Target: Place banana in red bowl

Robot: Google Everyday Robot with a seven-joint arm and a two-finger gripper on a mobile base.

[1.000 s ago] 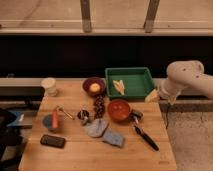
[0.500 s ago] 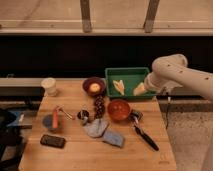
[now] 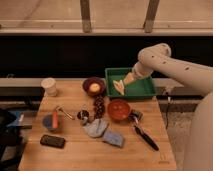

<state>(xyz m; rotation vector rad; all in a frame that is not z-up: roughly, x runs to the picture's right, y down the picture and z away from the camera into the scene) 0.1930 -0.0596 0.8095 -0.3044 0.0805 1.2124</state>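
1. Wooden table (image 3: 70,155): it carries the green tray at its far right corner.
2. Robot arm (image 3: 172,64): white, it reaches in from the right of the green tray, above its right rim.
3. Green tray (image 3: 146,93): rectangular and walled. Its near wall stands between the banana and the red bowl.
4. Red bowl (image 3: 119,109): round, bright orange-red and shallow, it sits just in front of the green tray's left half.
5. Maroon bowl (image 3: 93,81): it sits just left of the green tray and holds a round yellowish ball (image 3: 94,88).
6. Gripper (image 3: 128,79): tan, it hangs over the green tray's left half and points down-left. Its fingers are spread and pinch nothing. Its tip is at the banana in the picture, and how high it is above it and whether they touch cannot be told.
7. Black brush (image 3: 145,136): it lies in front of the green tray, to the right of the red bowl.
8. White cup (image 3: 49,86): it stands well left of the green tray.
9. Banana (image 3: 119,86): small, pale yellow and splayed, it lies inside the green tray's left half.
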